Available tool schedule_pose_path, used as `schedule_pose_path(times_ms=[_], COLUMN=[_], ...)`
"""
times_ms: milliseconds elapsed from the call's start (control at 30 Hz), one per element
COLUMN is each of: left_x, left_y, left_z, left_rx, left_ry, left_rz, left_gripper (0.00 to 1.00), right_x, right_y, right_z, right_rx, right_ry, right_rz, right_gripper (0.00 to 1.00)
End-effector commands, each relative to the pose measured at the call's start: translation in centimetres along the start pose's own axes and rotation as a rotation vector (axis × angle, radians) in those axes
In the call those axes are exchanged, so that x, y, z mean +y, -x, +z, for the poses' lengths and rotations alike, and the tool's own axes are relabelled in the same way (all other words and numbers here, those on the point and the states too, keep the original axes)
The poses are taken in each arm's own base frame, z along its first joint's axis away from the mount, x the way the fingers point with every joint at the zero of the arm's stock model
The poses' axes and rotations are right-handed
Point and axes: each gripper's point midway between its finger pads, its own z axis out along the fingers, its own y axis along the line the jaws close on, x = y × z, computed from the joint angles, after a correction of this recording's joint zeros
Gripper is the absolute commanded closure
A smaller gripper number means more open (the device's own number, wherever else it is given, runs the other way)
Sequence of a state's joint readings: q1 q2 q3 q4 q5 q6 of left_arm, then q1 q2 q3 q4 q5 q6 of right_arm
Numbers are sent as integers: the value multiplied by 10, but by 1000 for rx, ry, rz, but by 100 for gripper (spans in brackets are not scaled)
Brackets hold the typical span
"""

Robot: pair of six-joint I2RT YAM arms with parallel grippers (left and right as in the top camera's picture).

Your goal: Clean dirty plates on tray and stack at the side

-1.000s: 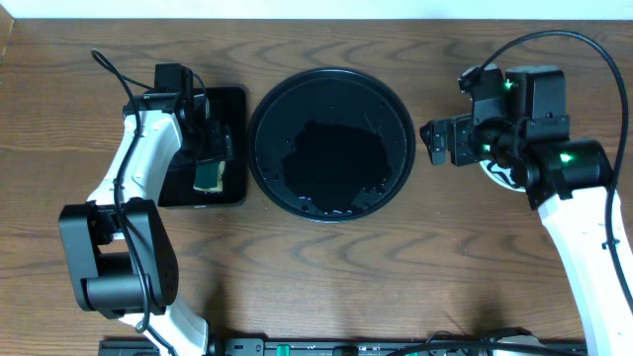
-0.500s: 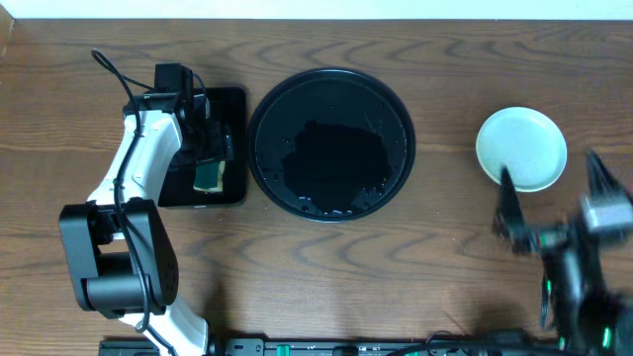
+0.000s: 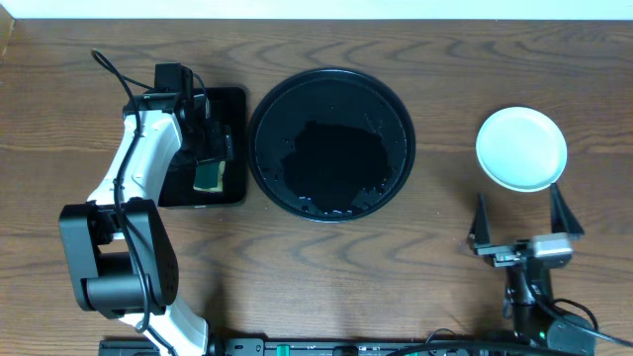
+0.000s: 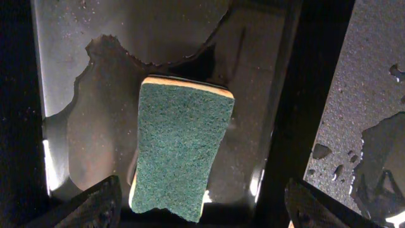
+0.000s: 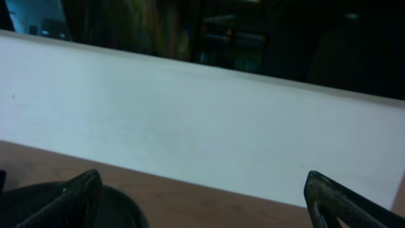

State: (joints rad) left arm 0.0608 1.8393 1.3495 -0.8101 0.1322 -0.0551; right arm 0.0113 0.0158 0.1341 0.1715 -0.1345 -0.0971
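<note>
Brown wood-grain table [image 3: 326, 287], white wall [image 5: 190, 145] along its far edge; right gripper [image 3: 522, 229] at the near right, jaws spread wide and empty, pointing far; just beyond it one pale plate [image 3: 522, 148] on bare wood, well right of the wet round tray [image 3: 297, 94]; left gripper [image 3: 211, 150] gaping over a green sponge [image 4: 180, 149] in the rectangular tray [image 3: 237, 99], arm folded back to its near-left base.
</note>
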Motion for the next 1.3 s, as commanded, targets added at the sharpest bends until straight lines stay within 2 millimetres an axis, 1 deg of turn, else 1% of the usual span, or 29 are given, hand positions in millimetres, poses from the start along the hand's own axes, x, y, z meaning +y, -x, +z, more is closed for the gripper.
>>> schedule_pose_path(times_ms=[0,200,400,433,733,833,1000,1100,1267], left_x=[0,0,0,0,0,0,0,0,0], left_y=[-4,-4,-4,-4,-4,-4,-4,-4,-4], left_z=[3,3,3,3,3,3,3,3,3], left_rx=[13,13,13,13,13,13,13,13,13], left_ry=[-1,-1,-1,-1,-1,-1,-1,-1,-1], left_rz=[-3,-3,-3,-3,-3,-3,-3,-3,-3], left_gripper=[18,18,18,17,17,17,17,17,17], right_x=[4,4,3,2,-8,-18,-26,-25,-25], right_y=[-22,-60,-114,-121,-121,-121,-118,-117,-121], right_z=[0,-2,-15,-17,-18,-19,-19,-19,-20], right_rx=[22,122,339,368,370,369,346,338,359], right_ry=[16,2,-20,-28,-88,-160,-223,-220,-218], right_rz=[4,20,43,49,45,110,196,204,204], right_gripper=[1,1,1,1,1,1,1,1,1])
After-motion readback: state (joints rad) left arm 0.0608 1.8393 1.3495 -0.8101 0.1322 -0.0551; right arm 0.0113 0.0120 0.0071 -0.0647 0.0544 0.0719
